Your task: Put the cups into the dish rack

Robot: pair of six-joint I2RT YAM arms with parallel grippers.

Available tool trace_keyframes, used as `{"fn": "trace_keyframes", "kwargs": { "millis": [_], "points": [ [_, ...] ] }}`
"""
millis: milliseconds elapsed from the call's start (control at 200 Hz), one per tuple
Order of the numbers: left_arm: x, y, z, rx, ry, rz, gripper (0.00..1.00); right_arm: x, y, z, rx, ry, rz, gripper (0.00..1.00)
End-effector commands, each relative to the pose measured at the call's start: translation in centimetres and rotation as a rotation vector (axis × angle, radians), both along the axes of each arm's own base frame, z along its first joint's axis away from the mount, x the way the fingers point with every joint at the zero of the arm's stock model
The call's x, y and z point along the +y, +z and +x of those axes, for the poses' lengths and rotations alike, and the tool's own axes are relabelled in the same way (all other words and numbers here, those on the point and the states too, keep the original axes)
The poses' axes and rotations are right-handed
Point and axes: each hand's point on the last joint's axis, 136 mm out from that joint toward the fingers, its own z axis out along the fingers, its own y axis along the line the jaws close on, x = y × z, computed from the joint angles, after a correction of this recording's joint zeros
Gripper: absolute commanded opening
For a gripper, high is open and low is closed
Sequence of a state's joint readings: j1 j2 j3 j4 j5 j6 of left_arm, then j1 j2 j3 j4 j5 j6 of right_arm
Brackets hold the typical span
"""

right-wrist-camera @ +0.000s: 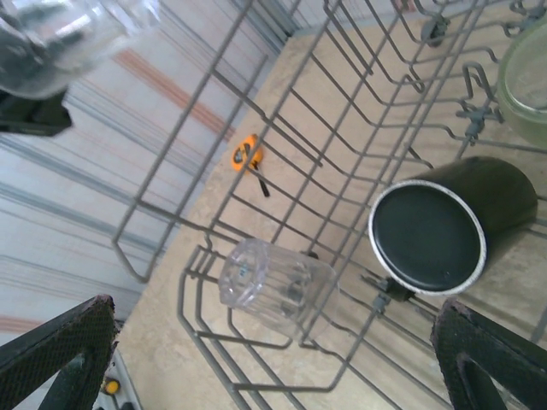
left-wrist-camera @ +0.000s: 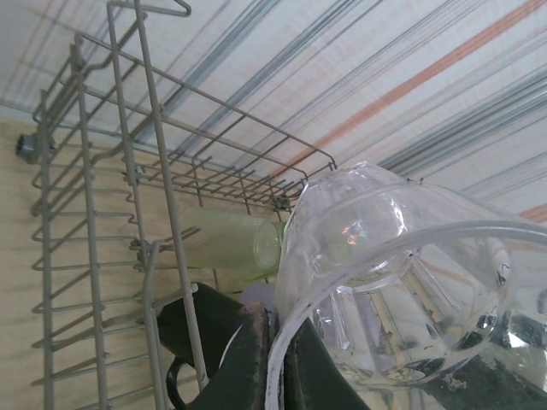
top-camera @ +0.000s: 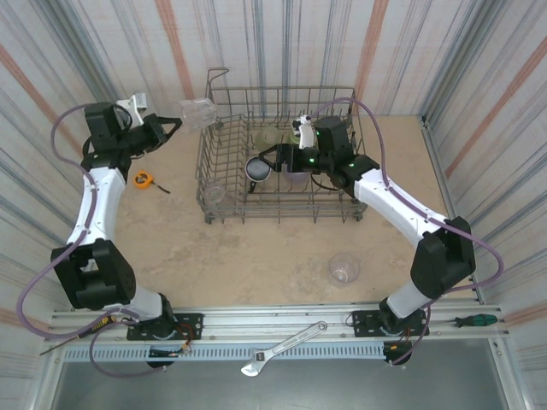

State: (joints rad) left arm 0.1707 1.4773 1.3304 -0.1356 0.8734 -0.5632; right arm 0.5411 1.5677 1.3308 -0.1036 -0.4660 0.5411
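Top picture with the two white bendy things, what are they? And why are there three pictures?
Those are two robot arms, each ending in a two-finger pincer called a gripper. The top picture looks down from a camera above the table. The other two come from little cameras on the arms' wrists, so they look close-up and tilted. The left gripper is pinched shut on the rim of a clear cup, holding it in the air by the far-left corner of the dish rack. The right gripper is wide open and empty, over the rack near a black cup. A yellow-green cup and a second clear cup lie in the rack too. On the table sit a third clear cup and an orange tape measure.
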Motion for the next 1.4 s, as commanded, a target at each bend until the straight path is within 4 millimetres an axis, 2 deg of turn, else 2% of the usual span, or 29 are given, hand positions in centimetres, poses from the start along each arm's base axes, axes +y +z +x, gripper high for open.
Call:
{"fn": "trace_keyframes", "kwargs": {
  "millis": [0, 286, 701, 1398],
  "points": [
    [-0.7, 1.8, -0.2, -0.081, -0.07, -0.062, 0.0, 0.6, 2.3, 0.8, -0.052, -0.01, 0.1, 0.99],
    [-1.3, 1.7, -0.4, -0.1, -0.118, -0.098, 0.0, 2.3, 4.3, 1.6, -0.041, 0.034, 0.231, 0.99],
    [-3.2, 1.3, -0.8, -0.091, -0.194, -0.115, 0.0, 4.5, 6.9, 3.2, -0.035, 0.091, 0.431, 0.99],
    [-7.3, 1.2, -1.8, -0.092, -0.332, -0.14, 0.0, 7.8, 8.9, 4.5, 0.006, 0.184, 0.622, 0.99]
  ]
}}
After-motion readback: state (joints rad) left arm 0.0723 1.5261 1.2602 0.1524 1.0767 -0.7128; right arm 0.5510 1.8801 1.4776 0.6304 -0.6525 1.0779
